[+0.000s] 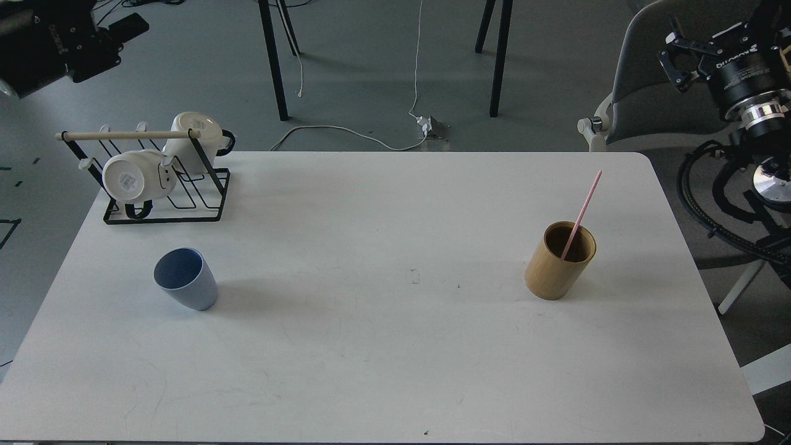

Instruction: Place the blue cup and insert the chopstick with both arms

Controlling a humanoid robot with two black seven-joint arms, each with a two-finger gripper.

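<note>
The blue cup stands upright on the left part of the white table, nothing inside that I can see. One pink chopstick leans in the tan bamboo cylinder on the right part of the table. My left gripper is raised at the top left corner, far behind the table, blurred and partly out of frame. My right gripper is raised at the top right, off the table's right edge, with its fingers spread and nothing between them.
A black wire rack with a pale wooden rod and two white mugs stands at the table's back left corner. A grey chair stands behind the right corner. Cables hang by my right arm.
</note>
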